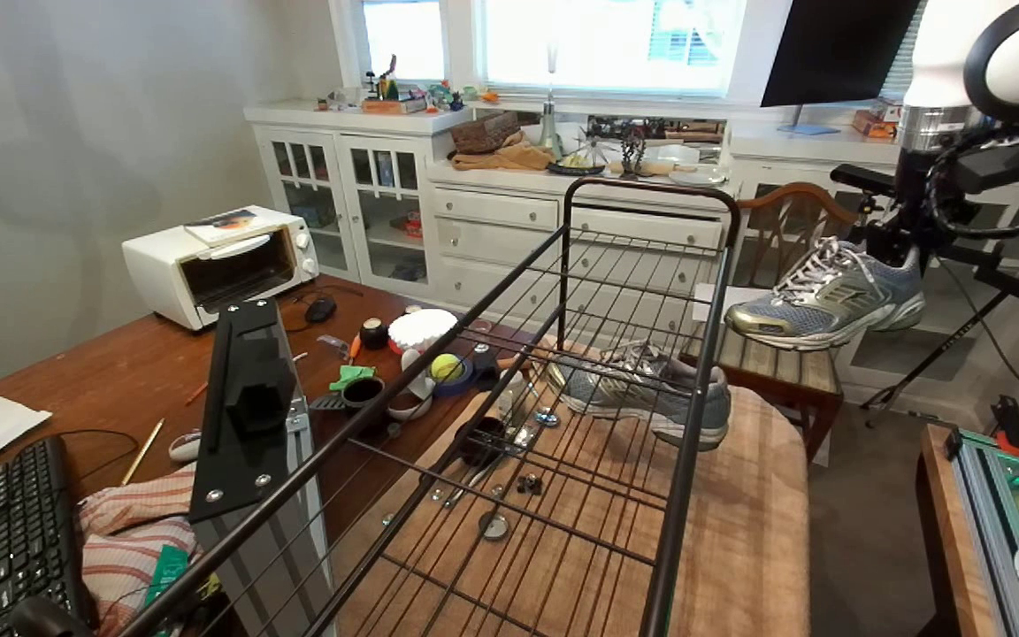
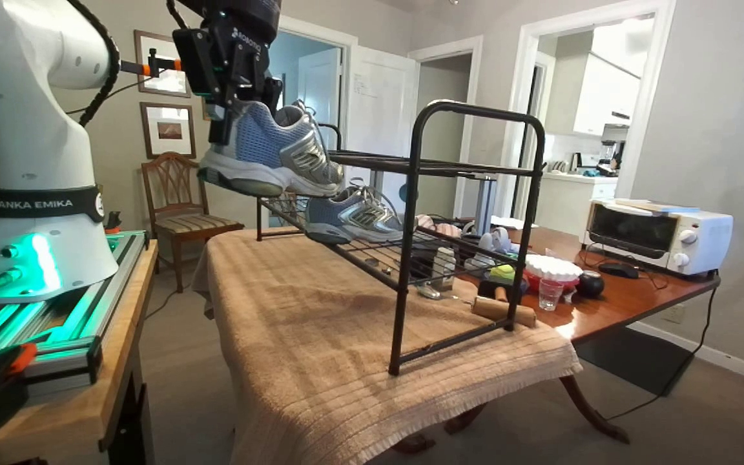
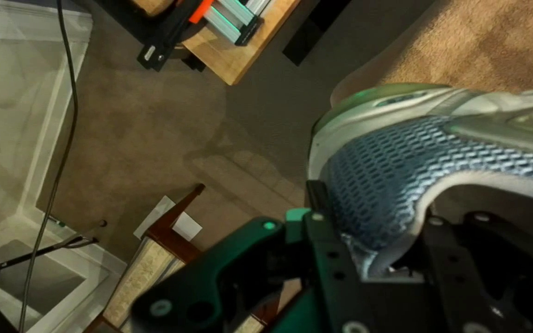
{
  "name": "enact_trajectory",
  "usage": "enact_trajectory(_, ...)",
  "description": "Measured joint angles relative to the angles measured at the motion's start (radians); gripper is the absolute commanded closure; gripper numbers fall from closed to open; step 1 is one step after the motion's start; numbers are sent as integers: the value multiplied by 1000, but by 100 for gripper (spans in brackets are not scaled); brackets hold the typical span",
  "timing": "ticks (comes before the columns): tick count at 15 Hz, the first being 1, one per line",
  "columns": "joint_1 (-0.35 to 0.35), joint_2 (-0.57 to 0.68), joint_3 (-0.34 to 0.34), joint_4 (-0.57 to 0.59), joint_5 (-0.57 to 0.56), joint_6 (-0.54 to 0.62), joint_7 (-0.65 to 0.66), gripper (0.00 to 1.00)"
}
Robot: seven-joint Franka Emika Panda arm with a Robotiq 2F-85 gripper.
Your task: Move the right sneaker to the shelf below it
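In an exterior view the right sneaker (image 2: pixel 268 152) hangs in the air just right of the rack (image 2: pixel 400 316), and the gripper (image 3: pixel 376 208) pinches its heel, with one finger behind it and the other inside the mouth of the shoe. I judge the shoe light and not fragile; its mesh is probably soft, so the stiffer heel looks the proper place for holding, although the long toe may then dip or swing. The sole should be firm enough to rest on the lower shelf (image 2: pixel 382 274), where the other sneaker (image 2: pixel 352 216) sits.
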Motion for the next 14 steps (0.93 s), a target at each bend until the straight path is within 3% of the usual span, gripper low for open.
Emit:
enact_trajectory(9, -9, 89, 5, -1, -45, -1, 142, 96)
enact_trajectory(14, -8, 154, 6, 3, -45, 59, 201, 96)
